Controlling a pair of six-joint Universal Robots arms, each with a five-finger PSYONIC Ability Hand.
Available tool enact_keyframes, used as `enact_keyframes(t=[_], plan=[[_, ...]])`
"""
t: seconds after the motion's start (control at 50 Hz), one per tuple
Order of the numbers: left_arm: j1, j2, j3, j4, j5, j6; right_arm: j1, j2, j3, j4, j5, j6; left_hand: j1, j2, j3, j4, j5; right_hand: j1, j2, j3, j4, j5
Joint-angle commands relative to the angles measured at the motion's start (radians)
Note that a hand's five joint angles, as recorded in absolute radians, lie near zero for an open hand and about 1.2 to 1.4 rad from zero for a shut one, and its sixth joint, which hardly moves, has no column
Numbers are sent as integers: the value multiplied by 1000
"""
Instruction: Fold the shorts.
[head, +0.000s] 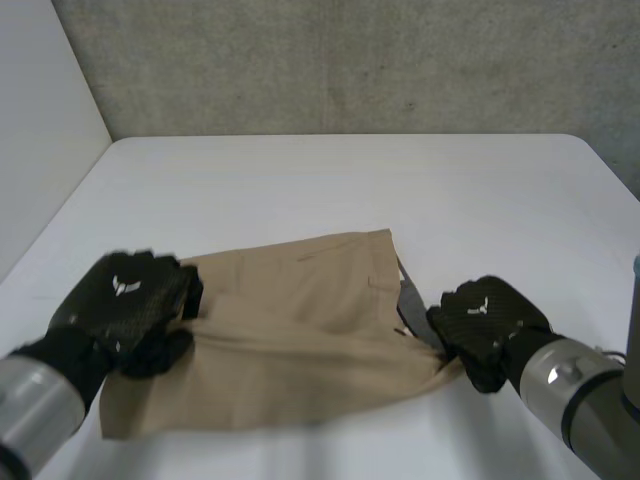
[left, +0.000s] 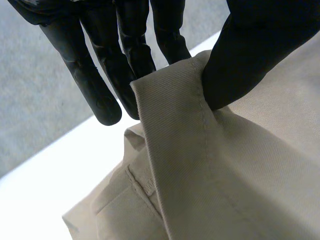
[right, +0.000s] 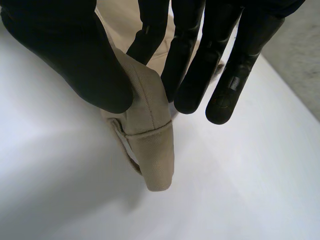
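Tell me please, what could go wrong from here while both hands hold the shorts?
1. The right hand pinches only a small fold at one end of the shorts; it may slip out when lifted.
2. The left hand pinches a hemmed edge; loose layers under it could lag and wrinkle the fold.
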Motion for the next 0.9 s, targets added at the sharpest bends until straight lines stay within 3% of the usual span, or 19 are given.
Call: enact_keyframes(t=[0.02,0.12,0.28,0.34,0.42,0.52,0.64,0.9], plan=[[8,80,-83,-2,0,4,2,-45,31,28,-31,-44,265,200,207,202,257,431,216,208,205,247],[7,22,-20,46,3,2,10,-47,1,19,-40,-35,265,200,207,202,257,431,216,208,205,247],[-13,-308,252,159,-20,6,16,91,-172,-174,-14,-29,265,200,207,202,257,431,216,208,205,247],[-39,-458,555,179,-62,5,19,101,-307,-263,18,14,265,200,207,202,257,431,216,208,205,247],[-81,-540,873,182,-150,1,16,101,-476,-407,78,109,265,200,207,202,257,431,216,208,205,247],[-108,-561,1095,263,-228,-13,9,90,-565,-596,106,185,265,200,207,202,257,431,216,208,205,247],[-119,-546,1017,415,-237,-37,7,42,-557,-607,101,185,265,200,207,202,257,431,216,208,205,247],[-159,-455,347,535,-217,-86,7,81,-241,-343,89,165,265,200,207,202,257,431,216,208,205,247]])
